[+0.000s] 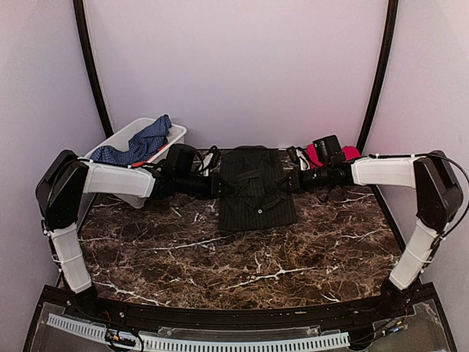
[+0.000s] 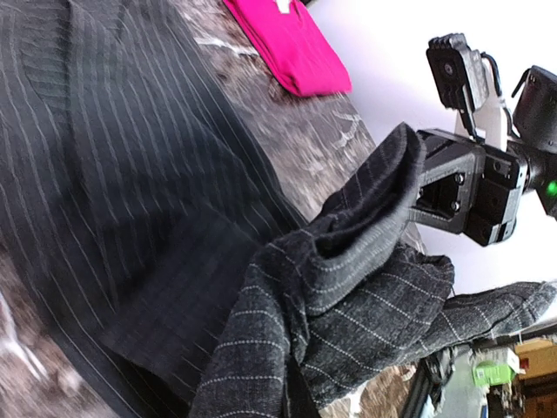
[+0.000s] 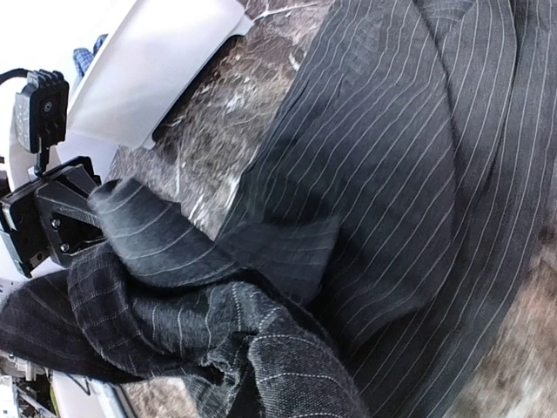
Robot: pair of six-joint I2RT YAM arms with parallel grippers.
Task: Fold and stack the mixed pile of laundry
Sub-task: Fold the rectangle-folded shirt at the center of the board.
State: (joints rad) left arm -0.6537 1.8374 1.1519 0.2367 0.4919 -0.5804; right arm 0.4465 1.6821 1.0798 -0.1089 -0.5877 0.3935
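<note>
From above, the shirt (image 1: 256, 192) was seen lying flat at the far middle of the worktop (image 1: 220, 264), with the left hand (image 1: 218, 185) and right hand (image 1: 292, 180) each clamped on one side of it. In both wrist views its fabric was bunched. The sides would best be drawn inward evenly and pulled taut.

Overhead camera looks down from behind; both close wrist cameras share the shirt (image 1: 253, 202).
</note>
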